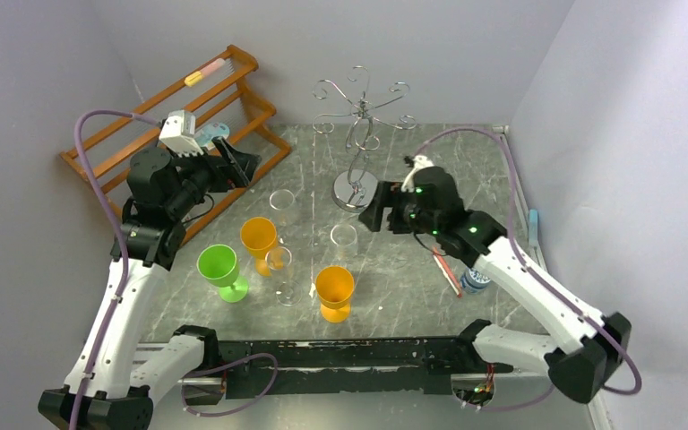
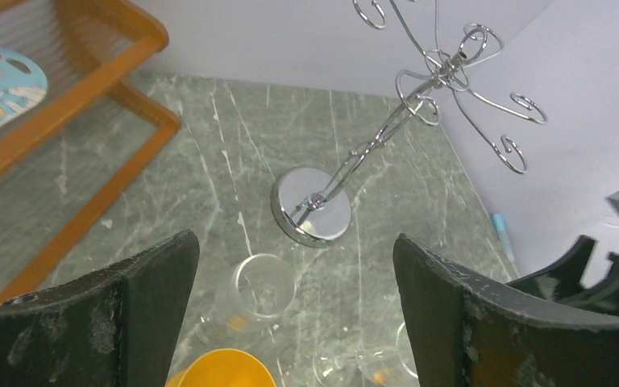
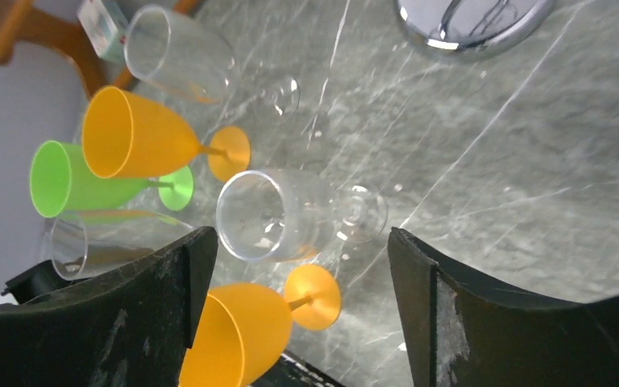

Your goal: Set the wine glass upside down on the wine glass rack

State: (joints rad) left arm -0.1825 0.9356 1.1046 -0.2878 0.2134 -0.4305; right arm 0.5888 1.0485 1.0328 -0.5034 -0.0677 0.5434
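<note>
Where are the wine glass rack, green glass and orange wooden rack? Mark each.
wine glass rack (image 2: 313, 205), left wrist view, disc base.
green glass (image 3: 89, 189), right wrist view, bowl.
orange wooden rack (image 2: 141, 28), left wrist view, top rail.

The stand (image 1: 356, 191) is at the back middle of the table (image 1: 412, 300). The slatted rack (image 1: 233, 98) lies to its left, against the left wall. Six cups stand upright before the stand. The rear glass (image 1: 281, 202) is just left of the stand's base, the right glass (image 1: 344, 236) is before the base, and the front glass (image 1: 279, 264) is nearer the arms. The rear goblet (image 1: 258, 237) stands just beside the front glass, to its left. The left goblet (image 1: 219, 266) is leftmost. The front goblet (image 1: 334, 288) is nearest the arms, right of the front glass. The left gripper (image 1: 240, 164) hangs between slatted rack and rear glass. The right gripper (image 1: 374, 217) hangs just right of the base, near the right glass.
</note>
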